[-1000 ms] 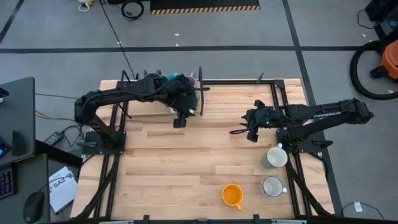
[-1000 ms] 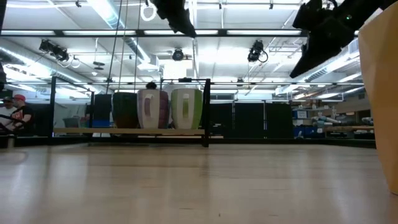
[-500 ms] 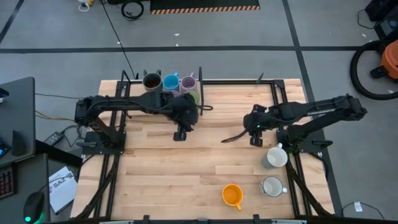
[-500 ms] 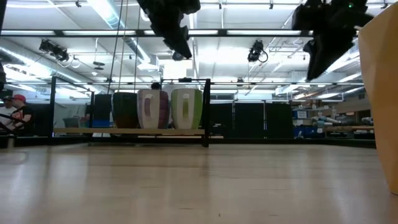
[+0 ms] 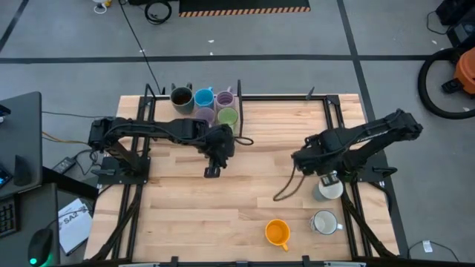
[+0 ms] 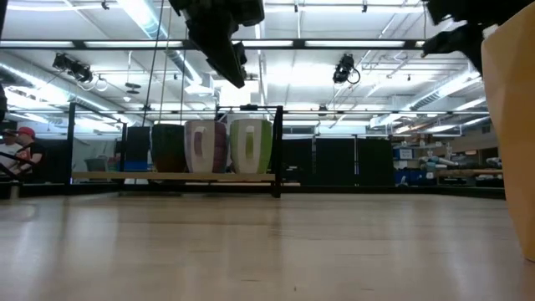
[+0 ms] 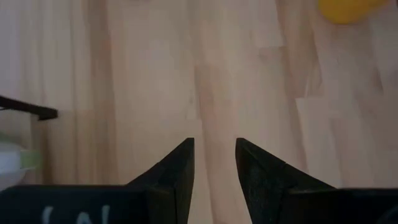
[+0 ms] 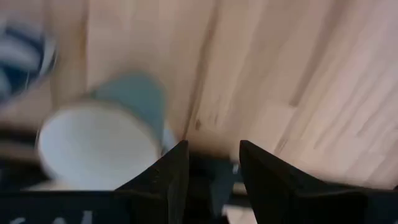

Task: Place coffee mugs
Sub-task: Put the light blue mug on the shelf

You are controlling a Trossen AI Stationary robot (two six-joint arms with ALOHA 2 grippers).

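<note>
At the near edge of the table (image 5: 193,208) stands the orange mug (image 5: 277,233), its mouth up and its handle toward the near edge. Just to its right is a white mug (image 5: 323,222) with the handle pointing right. A little farther back, near the right frame, stands the second white mug (image 5: 327,188). In the low view a big tan shape fills the right edge; it is too close to tell what it is.

The right gripper (image 5: 306,162) hangs over the table just beside this second white mug, on its left and a little behind. Its fingers (image 8: 166,180) stand apart with a gap between them, and nothing is between them. The right wrist view shows the white mug (image 8: 102,140) from above, close to the fingers but not inside the gap.

The left gripper (image 5: 211,169) is over the middle-left part of the table, above bare wood, in front of the mug group. Its fingers (image 7: 180,174) are also apart, with a narrow gap, and they hold nothing. The orange mug (image 7: 343,9) shows at the edge of the left wrist view, well apart.

At the far edge five mugs stand together in two rows. In the back row are the brown mug (image 5: 182,97), the blue mug (image 5: 204,98) and a lilac mug (image 5: 225,99). In front of them are the second lilac mug (image 5: 205,115) and the green mug (image 5: 228,116), touching or nearly touching. A black frame post (image 6: 278,150) stands just right of them in the low view.
</note>
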